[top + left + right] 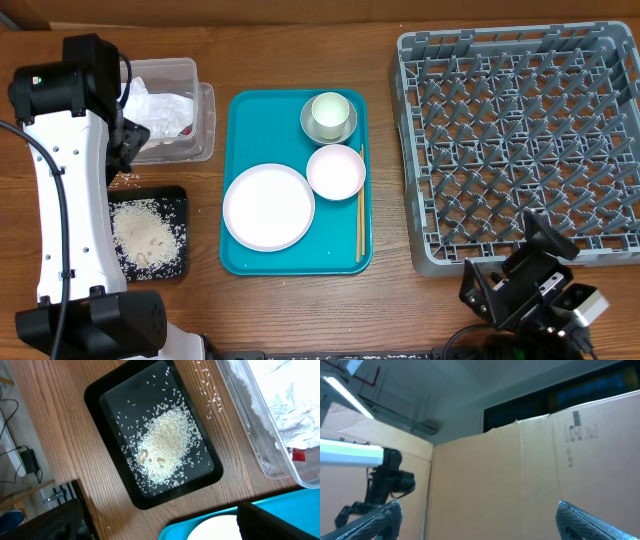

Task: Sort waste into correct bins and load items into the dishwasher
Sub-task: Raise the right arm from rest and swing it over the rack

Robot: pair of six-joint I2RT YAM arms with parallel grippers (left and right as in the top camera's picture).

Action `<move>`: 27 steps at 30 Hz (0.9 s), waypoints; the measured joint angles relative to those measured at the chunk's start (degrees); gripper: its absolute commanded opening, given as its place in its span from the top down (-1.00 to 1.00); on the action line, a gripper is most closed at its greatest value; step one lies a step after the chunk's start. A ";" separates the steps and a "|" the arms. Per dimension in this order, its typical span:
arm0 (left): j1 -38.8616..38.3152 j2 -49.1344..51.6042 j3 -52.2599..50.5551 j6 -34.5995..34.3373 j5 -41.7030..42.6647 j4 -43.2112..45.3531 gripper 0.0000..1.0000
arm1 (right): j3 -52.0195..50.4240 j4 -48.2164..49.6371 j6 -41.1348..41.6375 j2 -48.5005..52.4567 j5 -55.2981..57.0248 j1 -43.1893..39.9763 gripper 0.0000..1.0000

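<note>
The clear tub (190,75) holds the crumpled white napkin (155,108) and the red wrapper (298,454). The black tray (177,200) holds a pile of rice (165,442); a few grains (207,392) lie on the table beside it. The white plate (268,207), white bowl (335,172), pale cup (330,110) inside the metal bowl (309,125), and the chopsticks (360,215) sit on the teal tray (245,110). My left gripper (155,506) is open and empty, high above the black tray. My right gripper (477,506) is open and empty, pointing up.
The grey dish rack (520,140) stands at the right with nothing in it. My right arm (530,290) is raised at the table's front right. My left arm (70,200) stands over the left edge. A cardboard wall (530,475) is behind.
</note>
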 measured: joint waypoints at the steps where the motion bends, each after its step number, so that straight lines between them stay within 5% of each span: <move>1: 0.00 0.02 0.00 0.00 0.00 0.02 -1.00 | 1.05 0.02 -0.02 1.09 0.20 0.00 -1.00; 8: 0.00 0.00 0.00 0.00 0.17 0.02 -1.00 | 11.93 0.07 0.07 14.60 -1.97 0.02 -1.00; 18: 0.00 0.00 0.02 0.00 0.17 0.00 -0.99 | 33.88 0.61 0.44 43.89 -25.44 0.26 -1.00; 27: 0.00 0.00 0.02 0.00 0.17 0.02 -1.00 | 38.53 6.93 12.00 56.78 -42.53 6.05 -1.00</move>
